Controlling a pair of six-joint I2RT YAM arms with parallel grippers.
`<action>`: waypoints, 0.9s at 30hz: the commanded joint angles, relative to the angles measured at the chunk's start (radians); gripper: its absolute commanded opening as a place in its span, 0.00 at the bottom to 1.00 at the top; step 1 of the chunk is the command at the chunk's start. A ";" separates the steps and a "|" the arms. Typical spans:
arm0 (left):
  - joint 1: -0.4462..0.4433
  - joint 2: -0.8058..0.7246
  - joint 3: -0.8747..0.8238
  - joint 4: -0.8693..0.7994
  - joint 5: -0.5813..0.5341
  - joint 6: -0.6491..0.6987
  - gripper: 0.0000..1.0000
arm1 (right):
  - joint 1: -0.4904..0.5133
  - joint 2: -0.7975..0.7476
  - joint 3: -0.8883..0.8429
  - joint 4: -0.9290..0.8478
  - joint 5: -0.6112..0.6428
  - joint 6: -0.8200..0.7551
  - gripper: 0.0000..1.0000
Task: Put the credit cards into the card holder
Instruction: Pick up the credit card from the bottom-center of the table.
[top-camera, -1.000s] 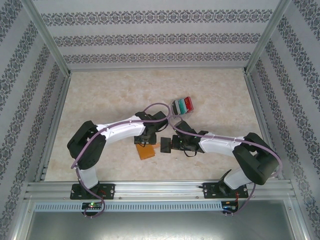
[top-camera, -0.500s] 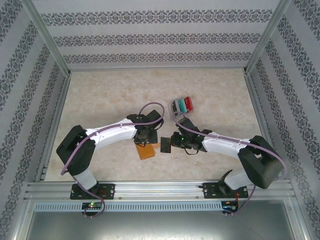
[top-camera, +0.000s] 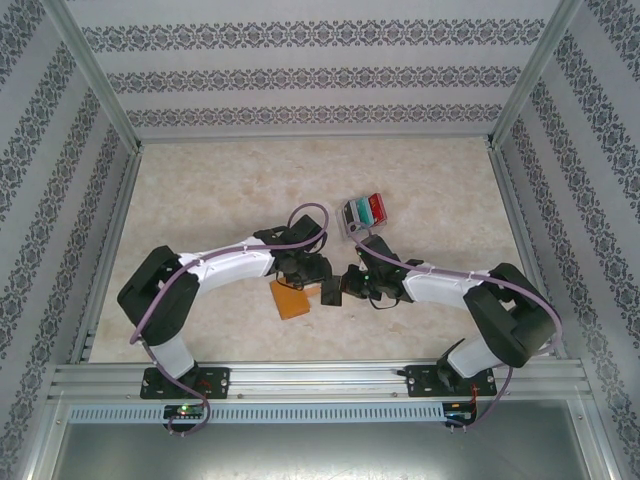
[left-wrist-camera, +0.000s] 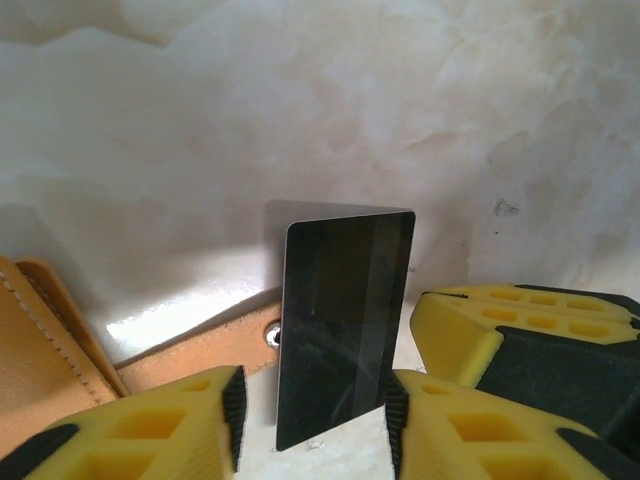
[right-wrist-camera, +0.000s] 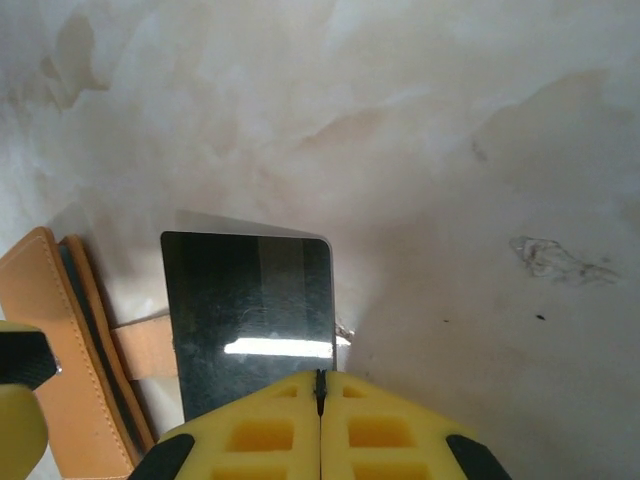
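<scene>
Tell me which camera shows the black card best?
Left wrist: the black card lies nearly whole and close up. The right wrist shows it with its near end under the right end effector. Top external: a tiny dark patch.

Bright, even light, probably overhead; soft shadows on table (left-wrist-camera: 330, 110); glare streak on black card (right-wrist-camera: 248, 310); wrist foregrounds slightly soft.

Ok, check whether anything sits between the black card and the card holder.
Nothing visible does. The black card, shut in the right gripper, sits right beside the card holder, its edge at the holder's strap. The open left gripper straddles the card.
</scene>
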 joint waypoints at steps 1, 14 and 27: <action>0.011 0.026 -0.020 0.043 0.045 -0.041 0.41 | -0.007 0.018 -0.004 0.012 -0.016 0.006 0.04; 0.011 0.041 -0.083 0.121 0.079 -0.063 0.38 | 0.000 0.058 -0.001 -0.001 0.006 0.003 0.02; 0.007 0.088 -0.097 0.192 0.140 -0.066 0.32 | 0.014 0.106 0.016 -0.001 0.010 0.005 0.00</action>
